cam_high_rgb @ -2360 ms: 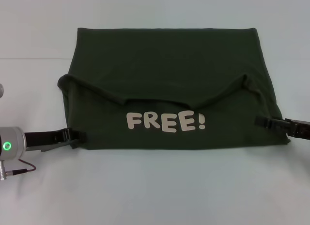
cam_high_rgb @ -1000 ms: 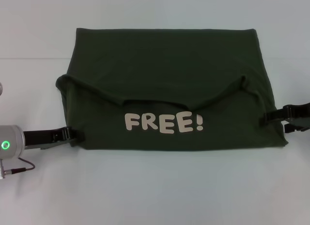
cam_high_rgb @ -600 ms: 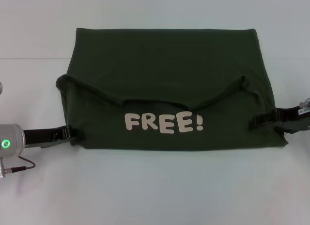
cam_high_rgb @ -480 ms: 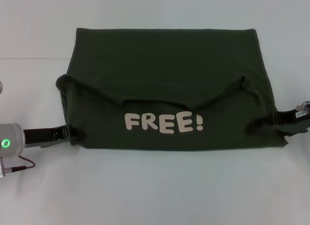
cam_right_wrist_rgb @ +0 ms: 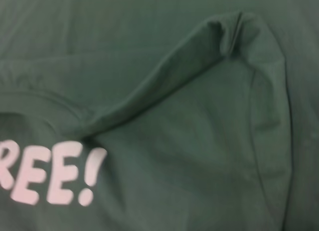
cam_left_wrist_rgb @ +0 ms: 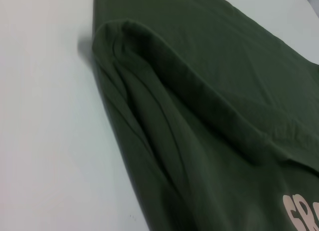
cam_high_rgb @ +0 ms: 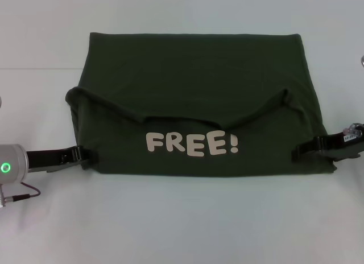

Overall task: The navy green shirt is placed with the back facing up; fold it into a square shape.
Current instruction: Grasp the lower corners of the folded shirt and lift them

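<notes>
The navy green shirt (cam_high_rgb: 193, 76) lies flat on the white table, its near part folded up so the cream letters "FREE!" (cam_high_rgb: 193, 143) face up. The folded flap's upper edge sags in the middle and rises at both ends. My left gripper (cam_high_rgb: 84, 156) sits low at the shirt's near-left corner, touching its edge. My right gripper (cam_high_rgb: 298, 152) reaches in over the shirt's near-right edge, level with the letters. The left wrist view shows the flap's left corner and fold ridge (cam_left_wrist_rgb: 209, 116). The right wrist view shows the flap's right corner (cam_right_wrist_rgb: 234, 32) and the letters (cam_right_wrist_rgb: 50, 173).
The white table (cam_high_rgb: 182, 224) stretches on all sides of the shirt. My left arm's silver wrist with a green light (cam_high_rgb: 8, 167) and a thin cable (cam_high_rgb: 23, 191) sit at the left edge. A faint line crosses the table behind the shirt (cam_high_rgb: 40, 68).
My right gripper stayed over the shirt's right edge, moved slightly further in and came down lower. The left gripper shifted only slightly. The shirt lies unchanged.
</notes>
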`<state>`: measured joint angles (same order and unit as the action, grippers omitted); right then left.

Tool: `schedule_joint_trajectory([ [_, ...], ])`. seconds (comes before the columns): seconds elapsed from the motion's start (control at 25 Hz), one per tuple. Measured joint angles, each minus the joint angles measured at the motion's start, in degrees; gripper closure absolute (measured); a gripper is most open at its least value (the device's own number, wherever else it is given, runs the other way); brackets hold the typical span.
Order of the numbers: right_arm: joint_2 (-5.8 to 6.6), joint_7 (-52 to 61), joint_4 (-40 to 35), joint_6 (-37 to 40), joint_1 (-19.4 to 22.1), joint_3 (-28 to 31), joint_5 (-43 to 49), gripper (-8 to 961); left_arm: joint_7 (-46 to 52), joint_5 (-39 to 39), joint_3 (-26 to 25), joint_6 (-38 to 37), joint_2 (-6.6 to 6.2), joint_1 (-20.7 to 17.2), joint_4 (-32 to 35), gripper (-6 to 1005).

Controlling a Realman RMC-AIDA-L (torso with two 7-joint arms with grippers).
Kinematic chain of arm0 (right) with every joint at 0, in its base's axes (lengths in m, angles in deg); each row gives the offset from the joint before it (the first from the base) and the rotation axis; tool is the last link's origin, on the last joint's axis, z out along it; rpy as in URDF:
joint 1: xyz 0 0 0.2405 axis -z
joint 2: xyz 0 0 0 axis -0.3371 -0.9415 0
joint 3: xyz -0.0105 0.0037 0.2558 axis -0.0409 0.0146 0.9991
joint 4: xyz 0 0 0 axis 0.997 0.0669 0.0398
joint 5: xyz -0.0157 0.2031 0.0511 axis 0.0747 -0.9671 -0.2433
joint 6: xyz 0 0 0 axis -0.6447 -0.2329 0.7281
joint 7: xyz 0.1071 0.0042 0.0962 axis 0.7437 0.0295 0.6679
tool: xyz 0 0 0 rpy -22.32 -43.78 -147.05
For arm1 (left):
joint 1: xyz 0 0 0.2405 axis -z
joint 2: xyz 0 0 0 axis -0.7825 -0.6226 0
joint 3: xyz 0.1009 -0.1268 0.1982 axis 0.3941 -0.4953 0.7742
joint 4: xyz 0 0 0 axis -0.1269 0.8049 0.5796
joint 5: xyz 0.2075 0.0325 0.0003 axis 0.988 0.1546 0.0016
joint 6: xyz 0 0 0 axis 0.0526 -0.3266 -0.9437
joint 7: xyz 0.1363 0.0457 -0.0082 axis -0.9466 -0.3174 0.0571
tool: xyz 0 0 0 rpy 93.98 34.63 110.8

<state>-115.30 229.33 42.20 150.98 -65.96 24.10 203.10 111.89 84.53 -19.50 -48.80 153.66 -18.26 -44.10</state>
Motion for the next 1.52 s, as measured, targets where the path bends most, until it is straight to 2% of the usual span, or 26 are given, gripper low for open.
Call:
schedule_joint_trajectory([
  [0.28,-0.04,0.01,-0.36,0.29,-0.14,-0.53,0.41,169,0.00,0.00,-0.05,0.00,0.04,0.00,0.07,932],
  [0.48,-0.04,0.01,-0.41,0.39,-0.22,-0.52,0.55,408,0.00,0.00,-0.13,0.05,0.04,0.00,0.09,933],
  [0.6,-0.04,0.01,-0.43,0.47,-0.21,-0.52,0.57,651,0.00,0.00,-0.25,0.07,0.05,0.00,0.09,931],
  [0.8,0.12,0.03,-0.50,0.65,0.10,-0.47,0.30,852,0.00,0.00,-0.31,-0.01,0.05,-0.02,0.09,931],
  [1.0,0.63,-0.57,-0.68,2.44,0.46,0.09,0.23,914,0.35,0.00,-0.35,-1.78,-0.28,-0.14,0.09,931],
  [1.16,0.89,-2.37,-1.04,5.76,1.14,0.32,0.17,914,1.38,0.50,-0.74,-7.49,-1.71,-0.41,0.06,932],
  [1.32,1.29,-5.96,-1.42,11.94,2.50,0.52,0.08,914,1.78,1.00,-1.64,-14.58,-3.25,-1.57,0.32,932],
  [1.4,1.56,-7.89,-1.45,15.58,3.37,0.56,0.05,914,2.06,1.63,-2.00,-16.23,-3.47,-1.84,0.70,932],
  [1.44,1.67,-8.94,-1.49,17.65,3.84,0.58,0.04,914,3.02,4.61,-3.31,-21.26,-3.90,-2.62,2.16,932],
  [1.52,1.81,-12.63,-1.50,23.26,5.11,0.78,0.03,914,3.19,7.83,-4.34,-25.78,-3.95,-3.09,3.42,932],
])
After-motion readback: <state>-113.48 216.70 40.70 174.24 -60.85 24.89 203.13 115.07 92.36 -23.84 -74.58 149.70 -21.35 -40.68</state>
